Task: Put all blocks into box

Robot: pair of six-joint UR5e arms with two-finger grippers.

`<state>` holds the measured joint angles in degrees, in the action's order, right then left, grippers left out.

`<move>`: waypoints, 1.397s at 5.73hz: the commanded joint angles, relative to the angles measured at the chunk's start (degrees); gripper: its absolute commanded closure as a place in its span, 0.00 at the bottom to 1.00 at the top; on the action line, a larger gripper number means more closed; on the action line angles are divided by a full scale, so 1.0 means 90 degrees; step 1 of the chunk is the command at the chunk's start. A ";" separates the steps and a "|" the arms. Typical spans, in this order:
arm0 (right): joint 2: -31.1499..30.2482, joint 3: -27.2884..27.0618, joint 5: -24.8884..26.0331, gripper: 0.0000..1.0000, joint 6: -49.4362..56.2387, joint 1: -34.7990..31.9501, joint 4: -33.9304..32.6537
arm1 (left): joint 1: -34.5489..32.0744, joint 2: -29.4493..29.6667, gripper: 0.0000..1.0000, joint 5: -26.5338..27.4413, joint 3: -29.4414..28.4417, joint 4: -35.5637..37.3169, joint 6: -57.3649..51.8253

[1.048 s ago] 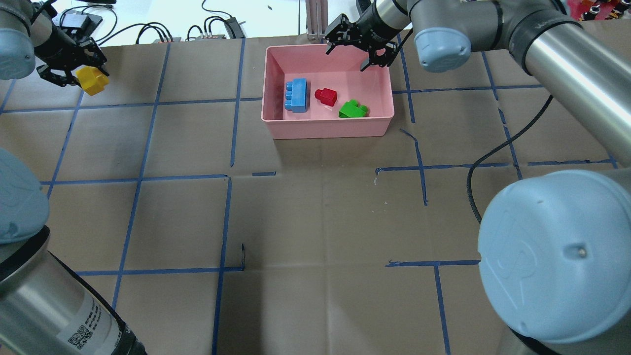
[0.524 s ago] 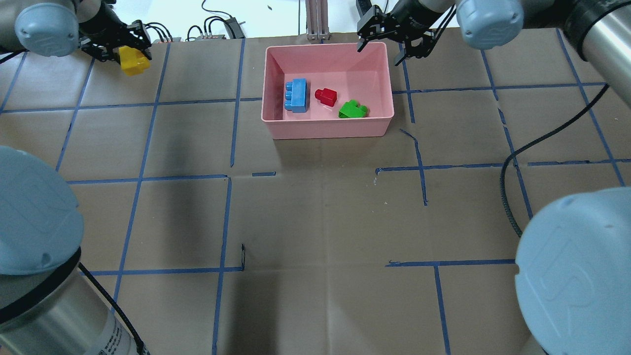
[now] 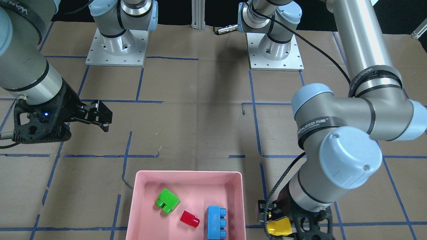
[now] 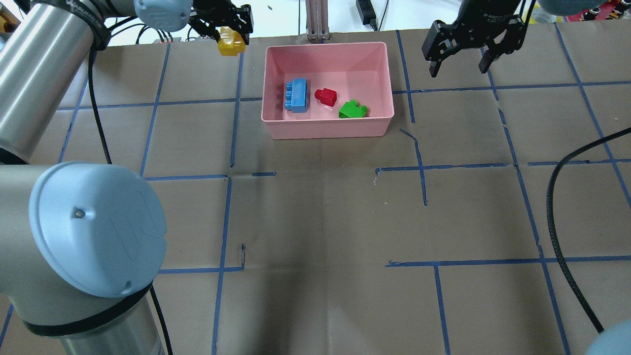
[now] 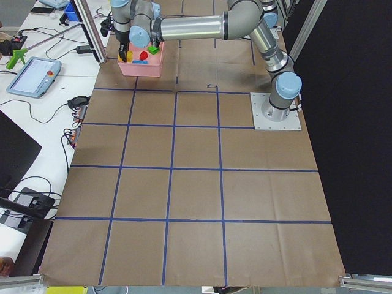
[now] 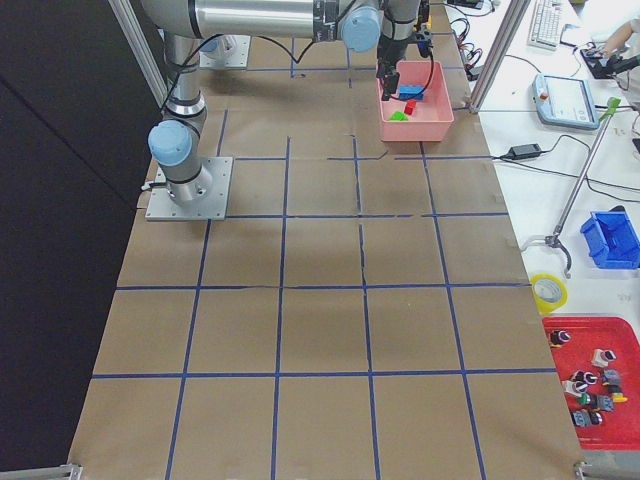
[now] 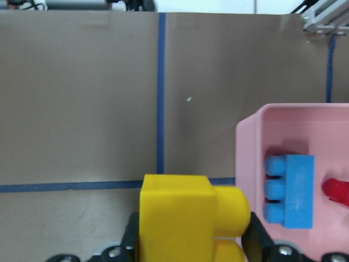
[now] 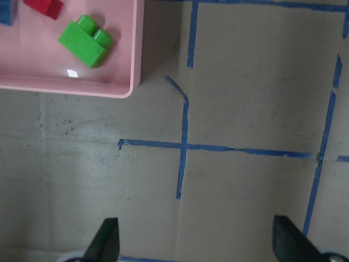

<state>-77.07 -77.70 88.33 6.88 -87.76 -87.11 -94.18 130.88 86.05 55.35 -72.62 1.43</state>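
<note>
The pink box (image 4: 328, 129) stands at the far middle of the table. In it lie the blue block (image 4: 297, 94), the red block (image 4: 326, 96) and the green block (image 4: 353, 109). My left gripper (image 4: 227, 35) is shut on the yellow block (image 4: 230, 43) and holds it above the table, just left of the box's far left corner. The left wrist view shows the yellow block (image 7: 180, 218) between the jaws, with the box (image 7: 246, 136) to its right. My right gripper (image 4: 459, 66) is open and empty, right of the box. Its fingers (image 8: 106, 240) hang over bare table.
Brown paper with blue tape lines (image 4: 224, 222) covers the table. Cables and small devices (image 4: 217, 24) lie beyond the far edge. A metal post (image 4: 315, 19) stands behind the box. The two arm bases (image 3: 116, 43) are bolted at the robot's side.
My left gripper has carried the yellow block to the right, up close to the box's far left corner. My right gripper has moved right, away from the box, still open.
</note>
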 commanded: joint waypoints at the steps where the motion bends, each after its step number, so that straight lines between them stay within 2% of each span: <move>1: -0.0913 -0.0921 0.0156 0.00 -0.0003 -0.0004 0.0080 | -0.0578 0.0378 0.66 0.0164 -0.0241 0.0128 0.1045; 2: -0.1267 -0.1381 0.0698 0.00 -0.0071 -0.0004 0.0060 | -0.0754 0.0486 0.66 0.0262 -0.0203 0.0361 0.1313; 3: -0.1502 -0.1753 0.0935 0.00 -0.0100 -0.0004 -0.0172 | -0.0814 0.0487 0.21 0.0476 -0.0193 0.0779 0.1509; 4: -0.1688 -0.2153 0.0851 0.00 -0.0110 -0.0004 -0.0629 | -0.0834 0.0487 0.01 0.0487 -0.0009 0.1856 0.1549; 5: -0.1777 -0.2389 0.0850 0.00 -0.0120 -0.0004 -0.0836 | -0.0824 0.0400 0.01 0.0497 0.0099 0.1819 0.1521; 6: -0.1885 -0.2430 0.0666 0.00 -0.0226 -0.0024 -0.0858 | -0.0699 0.0090 0.01 0.0526 0.0042 0.1016 0.1269; 7: -0.1876 -0.2431 -0.0254 0.00 -0.1001 -0.0053 -0.0858 | -0.0359 -0.0416 0.01 0.0749 0.0119 0.0428 0.0947; 8: -0.1944 -0.2440 -0.0215 0.00 -0.1308 -0.0140 -0.0819 | -0.0249 -0.0856 0.01 0.0906 0.0226 -0.0477 0.0780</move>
<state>-94.09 -99.54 87.99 -1.47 -88.42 -94.67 -97.80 127.08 92.80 56.60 -69.82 10.23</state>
